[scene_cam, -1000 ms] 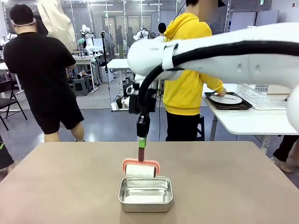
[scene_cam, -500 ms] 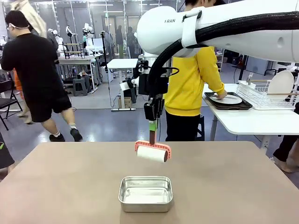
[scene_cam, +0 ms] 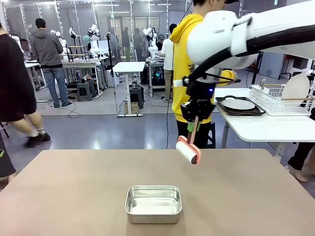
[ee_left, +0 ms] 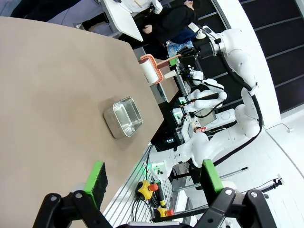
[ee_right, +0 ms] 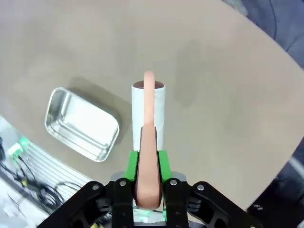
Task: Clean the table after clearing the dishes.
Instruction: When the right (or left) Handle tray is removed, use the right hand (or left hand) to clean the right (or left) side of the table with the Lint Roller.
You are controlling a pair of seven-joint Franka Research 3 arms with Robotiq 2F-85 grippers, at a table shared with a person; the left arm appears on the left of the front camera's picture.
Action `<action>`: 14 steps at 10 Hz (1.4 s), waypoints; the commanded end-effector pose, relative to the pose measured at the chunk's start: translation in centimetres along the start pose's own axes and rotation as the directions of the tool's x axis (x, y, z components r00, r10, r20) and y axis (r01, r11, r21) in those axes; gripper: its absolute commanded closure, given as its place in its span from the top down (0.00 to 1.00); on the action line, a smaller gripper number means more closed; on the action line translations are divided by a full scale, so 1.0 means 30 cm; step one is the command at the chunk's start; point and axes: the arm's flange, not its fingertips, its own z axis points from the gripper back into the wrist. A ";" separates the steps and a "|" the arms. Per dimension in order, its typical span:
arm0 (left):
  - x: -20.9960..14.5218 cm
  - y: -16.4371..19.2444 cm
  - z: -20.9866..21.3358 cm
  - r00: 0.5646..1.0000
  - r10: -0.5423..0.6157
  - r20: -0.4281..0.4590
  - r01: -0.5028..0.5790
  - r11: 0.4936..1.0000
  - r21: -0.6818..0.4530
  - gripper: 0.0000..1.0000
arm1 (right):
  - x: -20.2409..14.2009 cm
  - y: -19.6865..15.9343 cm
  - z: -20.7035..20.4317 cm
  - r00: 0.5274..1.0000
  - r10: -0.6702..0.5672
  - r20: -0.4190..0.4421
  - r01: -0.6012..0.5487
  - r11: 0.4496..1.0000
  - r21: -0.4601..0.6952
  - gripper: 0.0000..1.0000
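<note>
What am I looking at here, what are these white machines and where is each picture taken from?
These are two white robot arms at a brown table. The wide picture comes from a fixed camera between them, looking across the table. The other two come from a camera on each arm's wrist, looking along its two green-padded fingers. On the table stands one steel pan. The right gripper is shut on the pink handle of a lint roller, held in the air above the table. The left gripper is open, holding nothing.
</note>
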 end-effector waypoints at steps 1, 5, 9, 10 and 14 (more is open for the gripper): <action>-0.007 -0.017 0.007 1.000 -0.001 -0.004 0.001 1.000 0.004 1.00 | -0.109 -0.023 -0.053 0.969 -0.221 0.107 0.215 0.975 0.062 0.00; -0.007 -0.017 0.007 1.000 -0.001 -0.004 0.001 1.000 0.004 1.00 | -0.122 -0.118 -0.115 0.937 -0.330 0.114 0.314 0.939 0.140 0.00; -0.007 -0.017 0.007 1.000 -0.001 -0.004 0.001 1.000 0.004 1.00 | -0.093 -0.144 -0.091 0.924 -0.368 0.106 0.351 0.924 0.149 0.00; -0.007 -0.017 0.007 1.000 -0.001 -0.004 0.001 1.000 0.004 1.00 | -0.093 -0.144 -0.091 0.924 -0.368 0.106 0.351 0.924 0.149 0.00; -0.007 -0.017 0.007 1.000 -0.001 -0.004 0.001 1.000 0.004 1.00 | -0.070 -0.203 -0.160 0.942 -0.335 0.010 0.321 0.912 0.255 0.21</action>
